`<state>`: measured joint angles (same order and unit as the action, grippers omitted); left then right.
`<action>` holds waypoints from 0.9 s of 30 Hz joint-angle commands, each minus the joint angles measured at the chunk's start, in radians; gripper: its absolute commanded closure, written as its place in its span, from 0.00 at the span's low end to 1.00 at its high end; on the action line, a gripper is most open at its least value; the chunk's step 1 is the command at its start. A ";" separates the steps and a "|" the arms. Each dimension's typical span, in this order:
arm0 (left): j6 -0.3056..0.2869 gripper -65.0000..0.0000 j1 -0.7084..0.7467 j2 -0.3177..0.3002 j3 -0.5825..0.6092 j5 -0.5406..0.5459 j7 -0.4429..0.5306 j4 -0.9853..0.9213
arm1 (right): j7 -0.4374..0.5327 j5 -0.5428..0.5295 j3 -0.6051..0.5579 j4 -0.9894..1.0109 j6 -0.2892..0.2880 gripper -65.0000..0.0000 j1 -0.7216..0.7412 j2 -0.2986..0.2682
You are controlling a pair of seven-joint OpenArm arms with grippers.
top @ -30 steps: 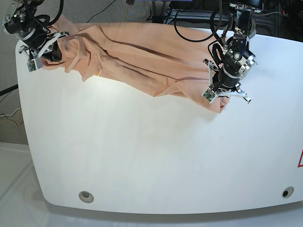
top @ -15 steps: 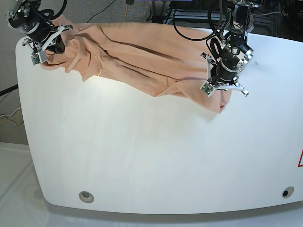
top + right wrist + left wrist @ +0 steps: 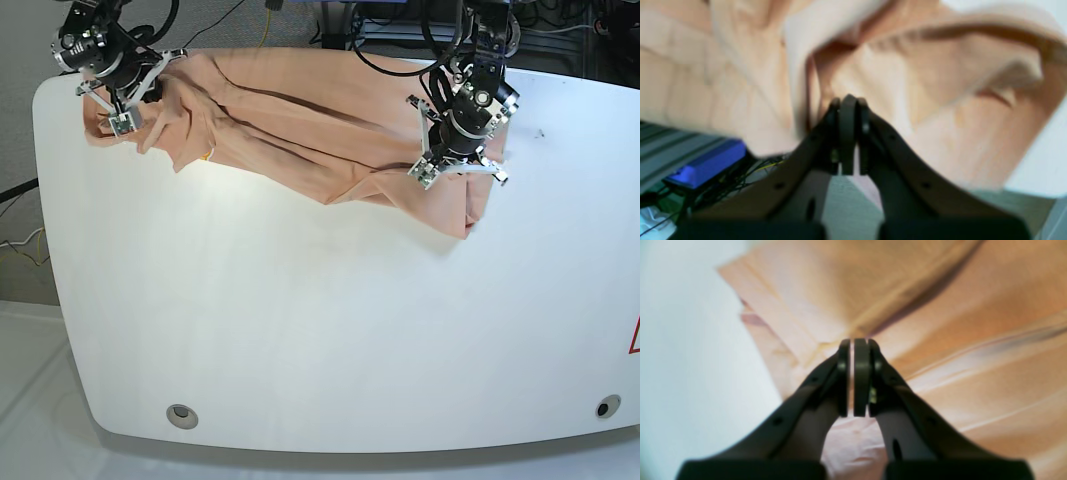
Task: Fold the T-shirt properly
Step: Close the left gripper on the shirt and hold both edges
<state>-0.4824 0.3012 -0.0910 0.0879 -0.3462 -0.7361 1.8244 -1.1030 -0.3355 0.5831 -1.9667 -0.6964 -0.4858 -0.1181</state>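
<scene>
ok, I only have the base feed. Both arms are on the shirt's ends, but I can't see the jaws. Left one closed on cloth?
Observer: No. In the left wrist view the left gripper is shut on nothing, above the T-shirt.
Operator: Right side?
Observer: Same. The right gripper is shut with no cloth between its tips.
Operator: Anything below the right one?
Observer: A blue object and loose cables show past the hanging cloth.
</scene>
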 commanded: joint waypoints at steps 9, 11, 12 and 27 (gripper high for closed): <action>0.012 0.98 0.002 0.000 -0.010 -0.003 0.115 -0.144 | 0.013 0.028 0.004 0.077 -0.002 1.00 0.060 -0.002; 0.012 0.98 0.000 -0.002 -0.023 -0.003 0.125 -0.177 | 0.013 0.028 0.004 0.085 -0.002 1.00 0.066 -0.002; 0.012 0.98 -0.001 -0.002 -0.035 -0.003 0.131 -0.194 | 0.013 0.028 0.002 0.088 -0.002 1.00 0.071 -0.004; 0.012 0.98 -0.020 -0.016 -0.076 -0.003 0.177 -0.237 | 0.011 0.086 -0.122 0.089 -0.002 1.00 0.232 -0.005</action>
<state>-0.4446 0.2668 -0.0906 0.0135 -0.2928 -0.4133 1.6192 -1.1069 -0.2726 0.4805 -1.8626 -0.6968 -0.2813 -0.1169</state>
